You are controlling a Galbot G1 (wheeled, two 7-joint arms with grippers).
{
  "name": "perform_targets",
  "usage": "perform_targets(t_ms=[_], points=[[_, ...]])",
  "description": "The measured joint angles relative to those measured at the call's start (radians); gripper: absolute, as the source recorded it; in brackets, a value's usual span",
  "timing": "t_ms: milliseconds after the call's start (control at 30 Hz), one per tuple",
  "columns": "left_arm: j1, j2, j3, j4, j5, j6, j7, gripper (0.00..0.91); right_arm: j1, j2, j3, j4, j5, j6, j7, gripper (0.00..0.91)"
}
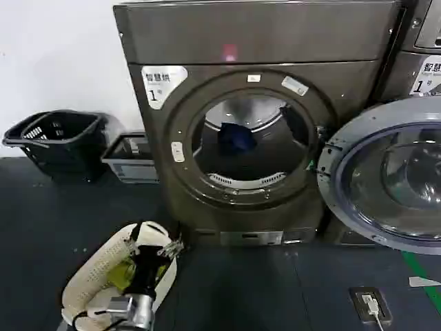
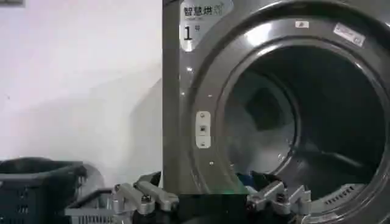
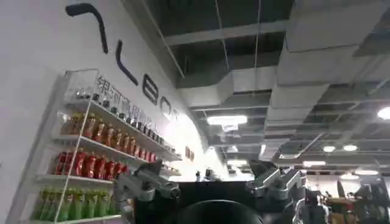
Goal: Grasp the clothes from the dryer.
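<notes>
The dryer fills the centre of the head view — a large dark bronze-grey front-loader with a white "1" sticker at its upper left corner and a small red-pink light glowing on the top panel. Its wide round porthole stands open, the shiny drum visible inside. The clothes — a small, soft, crumpled bundle of dark navy-blue fabric — sit inside the drum, slightly left of the opening's centre, far smaller than the round mouth around them.
</notes>
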State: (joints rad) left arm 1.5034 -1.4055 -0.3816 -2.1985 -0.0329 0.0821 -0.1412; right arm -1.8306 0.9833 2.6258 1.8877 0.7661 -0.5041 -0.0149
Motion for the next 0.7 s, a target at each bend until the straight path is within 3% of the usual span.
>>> perform_targets(t_ms=[700], points=[[0.011,-0.005,-0.003,-0.018,0.007,0.012,-0.011,0.907,0.013,-0.005,-0.018,-0.003,0.027,0.052,0.003,0.907]])
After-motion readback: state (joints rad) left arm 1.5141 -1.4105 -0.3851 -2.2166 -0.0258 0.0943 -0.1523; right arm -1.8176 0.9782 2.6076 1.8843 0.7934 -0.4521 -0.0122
